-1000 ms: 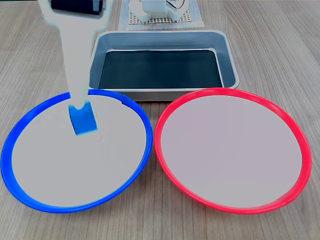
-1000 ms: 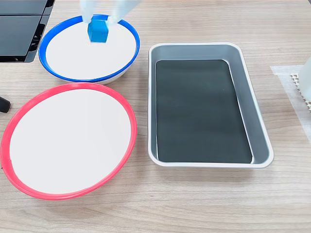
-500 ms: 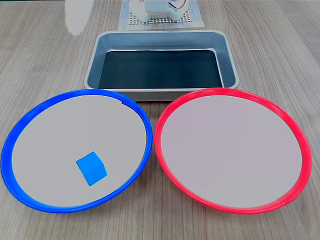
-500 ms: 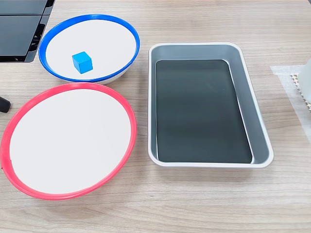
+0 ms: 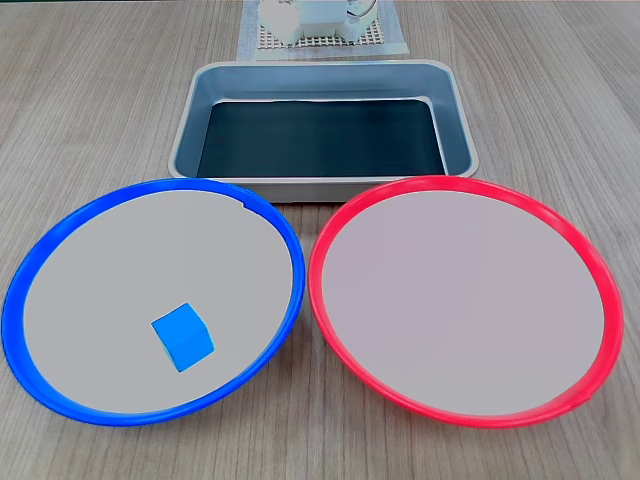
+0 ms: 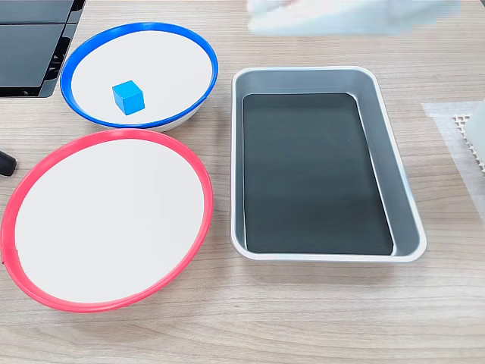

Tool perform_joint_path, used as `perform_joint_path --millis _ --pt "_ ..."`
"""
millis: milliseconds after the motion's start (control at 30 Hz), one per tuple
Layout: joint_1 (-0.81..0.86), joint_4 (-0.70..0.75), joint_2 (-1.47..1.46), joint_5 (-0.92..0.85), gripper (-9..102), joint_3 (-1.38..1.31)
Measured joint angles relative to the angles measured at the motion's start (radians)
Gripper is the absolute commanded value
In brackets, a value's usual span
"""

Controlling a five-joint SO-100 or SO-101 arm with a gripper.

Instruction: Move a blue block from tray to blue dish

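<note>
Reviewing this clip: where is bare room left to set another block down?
The red dish is bare across its whole centre, and so is the tray on its dark bottom. The blue dish is free everywhere but where the blue block sits. Tightest spot: the narrow wood strip between the two dishes.

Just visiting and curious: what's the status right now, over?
Arm a pale blur beyond the tray, gripper unreadable. Blue block resting in blue dish, untouched. Tray bare, red dish bare. Nothing in the way.
</note>
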Motion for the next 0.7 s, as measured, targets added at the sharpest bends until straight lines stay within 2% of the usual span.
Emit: perform_joint_path --millis 100,300,700 --pt "-0.009 0.038 0.156 0.018 0 0.175" --pt "0.003 0.084 0.325 0.044 0 0.36" --pt "0.043 0.422 0.494 0.021 0 0.379"
